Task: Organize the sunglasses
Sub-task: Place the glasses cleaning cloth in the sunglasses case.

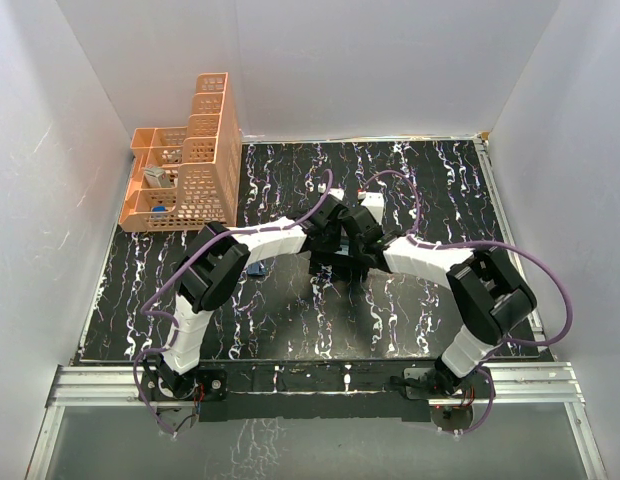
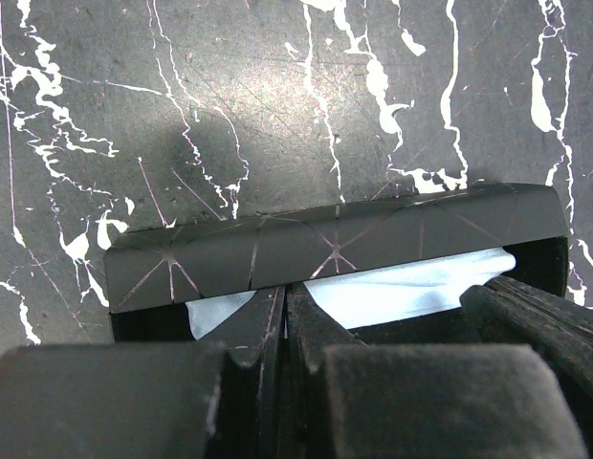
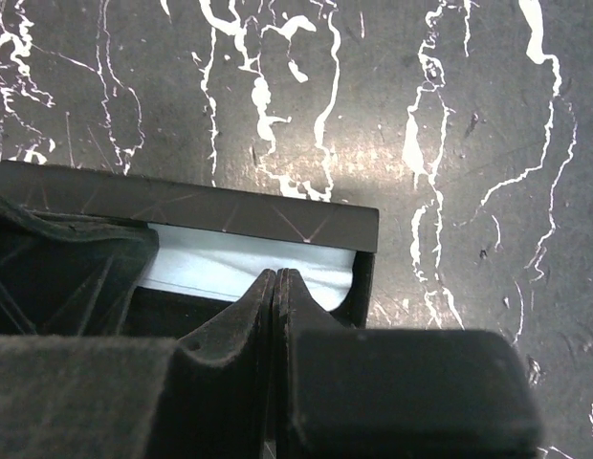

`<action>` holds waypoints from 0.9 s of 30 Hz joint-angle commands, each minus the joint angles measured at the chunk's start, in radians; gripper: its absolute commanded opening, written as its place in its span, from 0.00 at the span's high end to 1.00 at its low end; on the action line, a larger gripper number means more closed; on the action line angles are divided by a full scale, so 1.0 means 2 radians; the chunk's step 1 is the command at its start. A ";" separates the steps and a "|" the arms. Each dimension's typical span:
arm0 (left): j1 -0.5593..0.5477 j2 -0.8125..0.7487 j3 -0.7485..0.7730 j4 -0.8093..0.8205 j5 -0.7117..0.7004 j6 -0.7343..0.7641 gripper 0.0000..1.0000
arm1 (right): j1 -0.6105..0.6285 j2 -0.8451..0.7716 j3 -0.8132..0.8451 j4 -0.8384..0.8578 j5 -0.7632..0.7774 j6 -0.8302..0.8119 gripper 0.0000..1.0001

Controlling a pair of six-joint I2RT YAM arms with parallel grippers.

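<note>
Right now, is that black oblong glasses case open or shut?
Open: both wrist cameras look into the black oblong glasses case and show a pale blue cloth lying inside.

The desk (image 1: 290, 330) is patterned black with white marble veins. The glasses case (image 2: 335, 239) is coloured black and crossed by thin pale star-like lines. The cloth (image 2: 402, 287) is seen as light blue, the sunglasses (image 1: 256, 270) as dark blue. The lattice organizer (image 1: 190, 180) is coloured peach-orange.

The left end effector (image 2: 282, 320) and right end effector (image 3: 275, 287) block the near side of the black case (image 2: 335, 244) and much of the pale cloth (image 2: 411, 287) inside. From above, items in the orange basket (image 1: 212, 150) are too small to name.
</note>
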 commanded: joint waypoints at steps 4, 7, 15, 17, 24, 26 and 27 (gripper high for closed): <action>-0.010 0.000 -0.007 -0.027 -0.010 0.003 1.00 | 0.002 0.028 0.007 0.061 0.014 0.013 1.00; -0.010 -0.001 -0.007 -0.028 -0.011 0.003 1.00 | 0.002 0.040 0.005 0.068 0.020 0.017 1.00; -0.009 -0.002 -0.005 -0.030 -0.012 0.004 1.00 | 0.002 0.049 -0.009 0.061 0.013 0.029 1.00; -0.010 -0.001 -0.005 -0.030 -0.011 0.004 1.00 | 0.002 0.049 -0.013 0.059 0.014 0.030 1.00; -0.010 -0.001 -0.007 -0.029 -0.009 0.004 1.00 | 0.002 0.072 -0.031 0.068 0.020 0.031 1.00; -0.010 -0.001 -0.008 -0.028 -0.008 0.003 1.00 | 0.002 0.079 -0.035 0.075 0.023 0.031 1.00; -0.010 -0.001 -0.008 -0.029 -0.008 0.003 1.00 | 0.002 0.082 -0.036 0.076 0.028 0.032 1.00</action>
